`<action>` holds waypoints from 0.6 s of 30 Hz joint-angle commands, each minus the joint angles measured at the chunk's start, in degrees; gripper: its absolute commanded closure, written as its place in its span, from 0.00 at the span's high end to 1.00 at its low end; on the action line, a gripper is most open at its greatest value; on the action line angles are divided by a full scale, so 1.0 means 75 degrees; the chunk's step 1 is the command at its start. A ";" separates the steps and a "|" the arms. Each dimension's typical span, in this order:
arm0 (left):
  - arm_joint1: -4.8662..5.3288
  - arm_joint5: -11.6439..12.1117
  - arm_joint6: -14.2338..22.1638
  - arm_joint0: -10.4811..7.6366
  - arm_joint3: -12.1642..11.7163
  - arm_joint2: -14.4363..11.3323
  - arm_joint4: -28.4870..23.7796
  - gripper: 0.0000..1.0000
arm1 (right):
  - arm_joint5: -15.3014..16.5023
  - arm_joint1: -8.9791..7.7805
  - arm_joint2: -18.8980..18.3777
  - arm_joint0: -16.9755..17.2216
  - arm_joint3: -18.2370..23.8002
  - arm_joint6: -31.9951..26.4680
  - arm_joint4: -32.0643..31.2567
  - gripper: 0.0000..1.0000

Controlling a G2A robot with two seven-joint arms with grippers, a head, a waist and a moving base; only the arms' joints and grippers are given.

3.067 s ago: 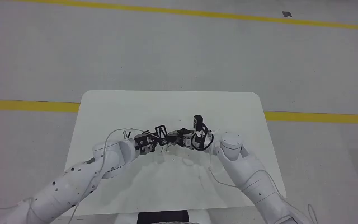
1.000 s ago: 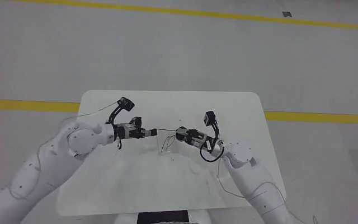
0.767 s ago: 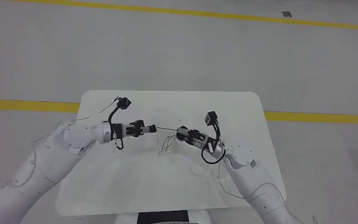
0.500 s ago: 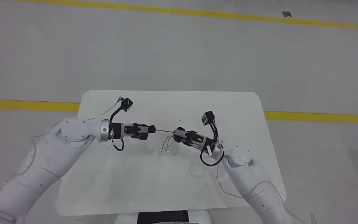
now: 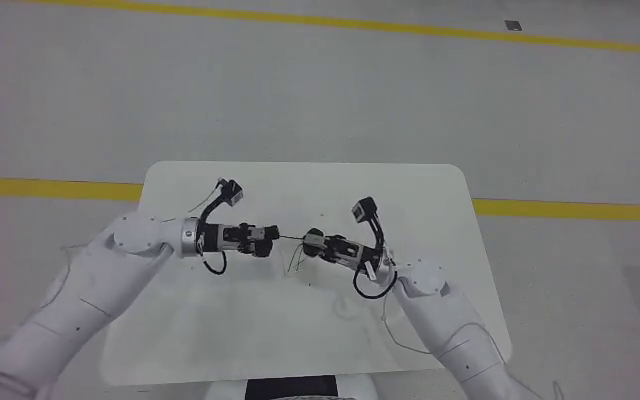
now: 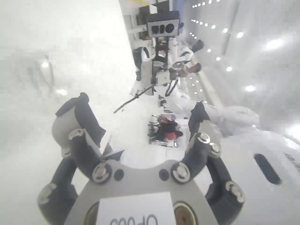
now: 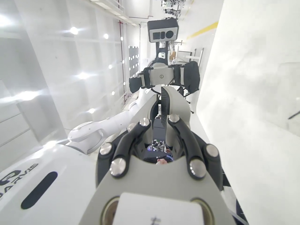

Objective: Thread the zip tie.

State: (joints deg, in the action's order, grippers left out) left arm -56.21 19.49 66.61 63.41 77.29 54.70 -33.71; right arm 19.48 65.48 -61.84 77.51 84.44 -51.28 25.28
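R pincer [image 5: 309,239] is over mid tabletop [image 5: 420,190], fingers pressed together and clamped on the tie [image 6: 133,98]. The tie is a thin dark strip. It sticks straight out of R pincer's tip twd the other arm and is held in the air, not lying on the tabletop.

Just under R pincer's tip, on that same side, are a few thin lines [image 5: 297,260]. Could be a loop of the tie hanging down or only shadow, can't tell.

Past the tie's free end, facing R pincer, is L pincer [image 6: 140,104], fingers wide apart, holding nothing. The free end points into the gap btw its fingers. L wrist view has it stopping short of them, while top view makes it look like it reaches. Touching or apart: can't tell.

Progress, my read: the tie is gripped at one end, the other end free. The head is too small to see, so can't say if the tail has gone thru it.
- If not thru, the threading itself is all left.
- If thru, only pulling snug is left.

Either way L pincer prob needs to close on the free end first.
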 commanded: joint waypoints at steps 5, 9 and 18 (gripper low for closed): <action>-0.0306 -0.0001 0.1432 -0.0247 -0.0973 -0.0003 -0.1428 1.00 | 0.0000 0.0160 -0.0080 -0.0033 0.0027 -0.0405 0.0120 0.00; -0.0518 -0.0001 0.1738 -0.0412 -0.1447 -0.0024 -0.1623 1.00 | 0.0000 0.0288 -0.0141 -0.0076 -0.0039 -0.0665 0.0234 0.00; -0.0591 -0.0160 0.1673 -0.0441 -0.1316 -0.0083 -0.1554 1.00 | -0.0029 0.0347 -0.0165 -0.0066 -0.0024 -0.0714 0.0214 0.00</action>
State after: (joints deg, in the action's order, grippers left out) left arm -60.56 18.99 79.35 59.73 67.08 54.21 -44.07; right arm 19.41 68.06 -63.20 76.86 83.99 -57.31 27.14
